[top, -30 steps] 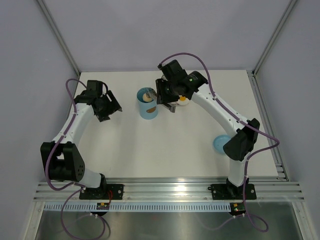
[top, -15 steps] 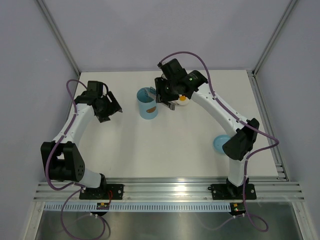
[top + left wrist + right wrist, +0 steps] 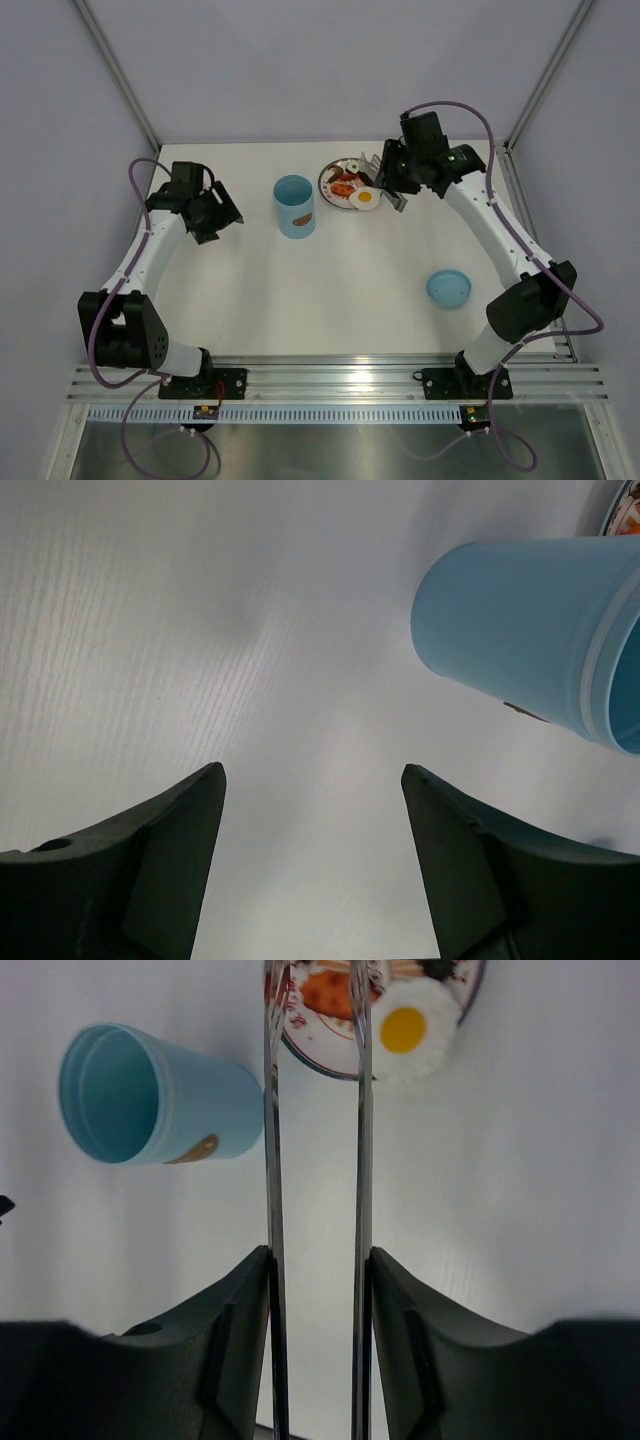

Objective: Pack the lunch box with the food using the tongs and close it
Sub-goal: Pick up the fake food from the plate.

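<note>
Grey walls (image 3: 300,70) are closing in a white bench (image 3: 330,300), and both arms are reaching over it from the near edge. Toward the far side, the lunch box (image 3: 295,205) is standing upright as a light-blue cylinder with its mouth open and a small brown mark (image 3: 200,1148) showing on its side. Its round blue lid (image 3: 448,288) is lying flat well apart from it, near the right arm's elbow.

Just to the right of the lunch box, a red-rimmed plate (image 3: 324,183) is carrying the food. A fried egg (image 3: 405,1028) is sitting at the plate's near-right edge with its white lapping over the rim, and red-orange pieces (image 3: 325,995) are lying beside it.

The right pincer (image 3: 318,1260) is hanging above the plate's right side, half closed and squeezing the tongs (image 3: 272,1160) from outside. The two silver arms are running out nearly parallel with a gap between them, and their tips are reaching over the plate on either side of a red-orange piece. Whether they are touching it cannot be told.

The left pincer (image 3: 312,775) is hovering over bare bench to the left of the lunch box, jaws spread wide and holding nothing.
</note>
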You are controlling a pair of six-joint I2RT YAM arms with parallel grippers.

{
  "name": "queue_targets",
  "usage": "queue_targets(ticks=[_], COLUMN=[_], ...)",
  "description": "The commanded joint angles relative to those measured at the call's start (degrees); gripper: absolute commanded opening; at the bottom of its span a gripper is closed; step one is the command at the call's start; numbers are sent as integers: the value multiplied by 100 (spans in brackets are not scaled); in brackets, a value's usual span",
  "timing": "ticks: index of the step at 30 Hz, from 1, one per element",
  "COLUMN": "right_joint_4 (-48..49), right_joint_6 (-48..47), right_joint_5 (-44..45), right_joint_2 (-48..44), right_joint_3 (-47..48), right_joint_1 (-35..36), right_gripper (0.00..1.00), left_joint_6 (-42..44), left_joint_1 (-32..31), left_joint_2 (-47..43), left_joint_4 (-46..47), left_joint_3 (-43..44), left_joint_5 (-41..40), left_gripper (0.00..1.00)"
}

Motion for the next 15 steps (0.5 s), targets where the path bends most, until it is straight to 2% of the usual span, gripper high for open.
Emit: queue_targets(ticks=[1,8,15], right_joint_4=[570,1326,2100], right_joint_6=[308,790,1415], right_joint_5=[-399,-1120,-1385], right_joint_2=[-479,-655,-734], right_joint_3=[-770,-2097,-2837], right_joint_1=[-455,-1010,-1221], right_gripper=[50,52,53], left_joint_6=[77,77,139], left_joint_1=[35,35,35], left_joint_2=[-210,-167,-140], left_joint_4=[129,156,130], left_joint_3=[46,46,55], left_joint_5=[-71,-27,-71], left_gripper=[75,75,75])
